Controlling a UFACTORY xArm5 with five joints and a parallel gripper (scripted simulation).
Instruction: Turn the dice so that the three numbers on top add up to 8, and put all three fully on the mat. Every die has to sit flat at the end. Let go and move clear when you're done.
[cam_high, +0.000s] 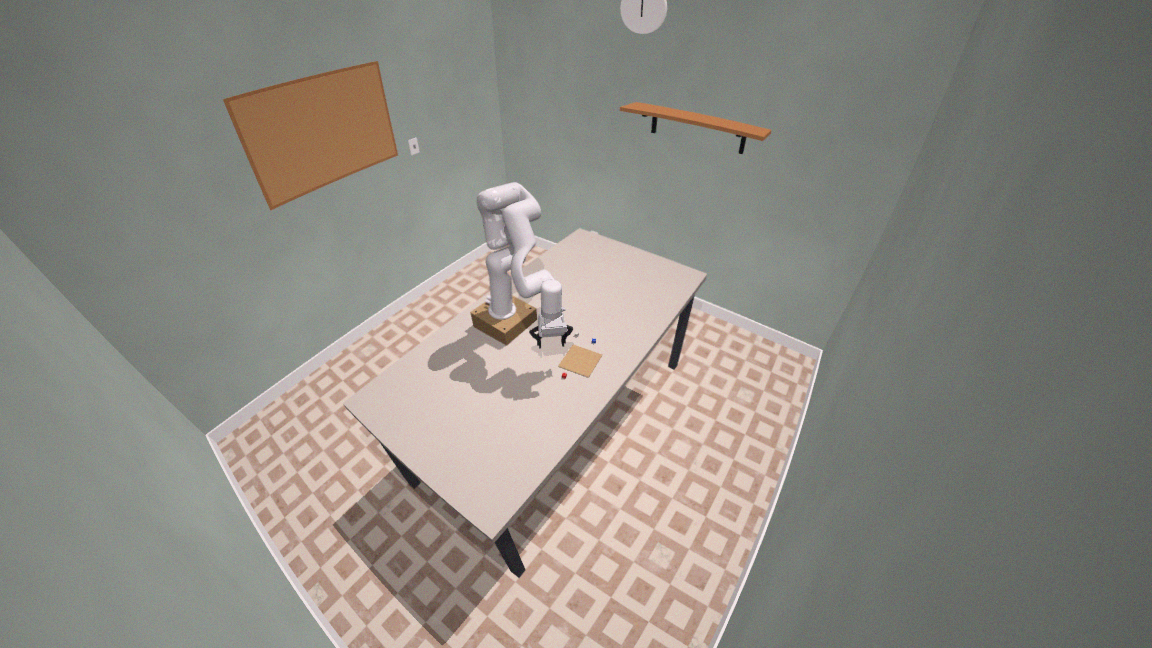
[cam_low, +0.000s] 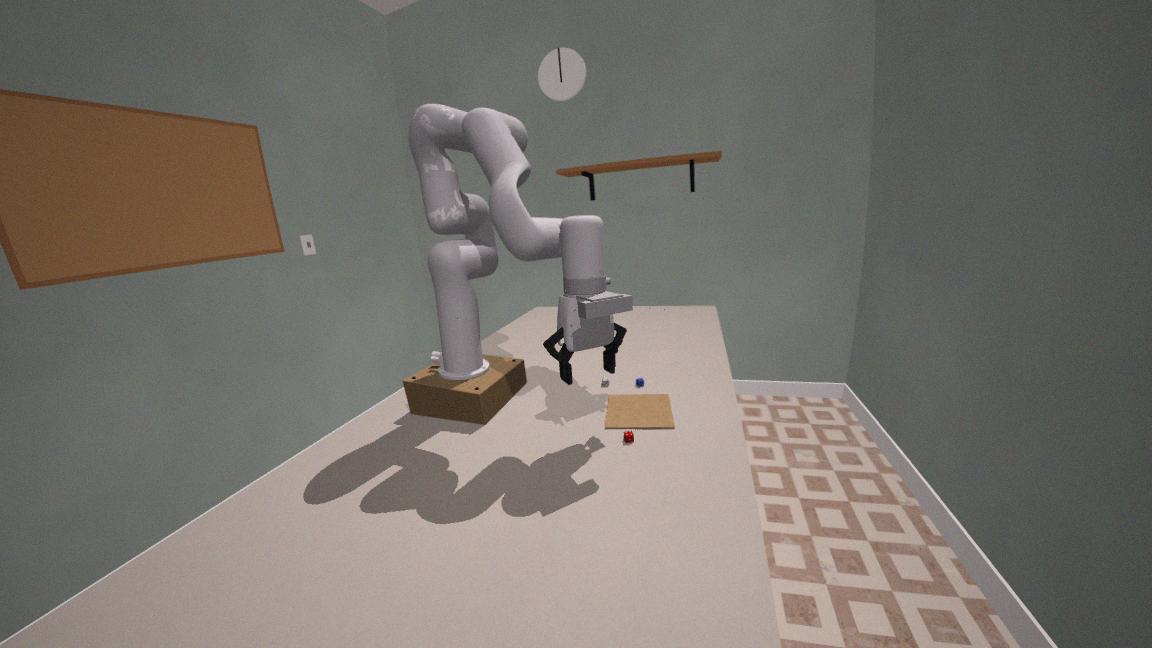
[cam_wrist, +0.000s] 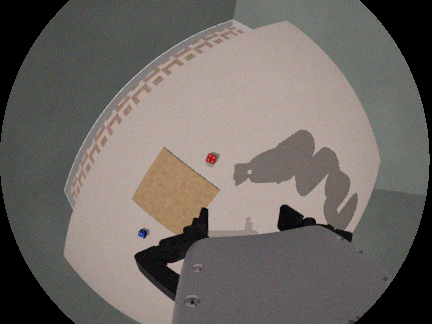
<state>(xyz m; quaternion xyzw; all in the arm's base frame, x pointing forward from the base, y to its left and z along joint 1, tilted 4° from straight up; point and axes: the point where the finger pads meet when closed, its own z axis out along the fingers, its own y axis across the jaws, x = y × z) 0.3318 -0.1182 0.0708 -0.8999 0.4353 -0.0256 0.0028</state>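
arm (cam_low: 451, 265): showing smooth, slightly glossy white plastic | pedestal (cam_low: 418, 398): looking like matt wood | mat (cam_low: 639, 411): appearing as matt, cork-like board | worktop (cam_low: 483, 548): reading smooth, matt | dice: looking glossy.

A glossy white arm (cam_low: 451, 241) of rounded tubular links, above a grey-bodied end effector (cam_low: 586, 366) with black fingers (cam_low: 564, 369).
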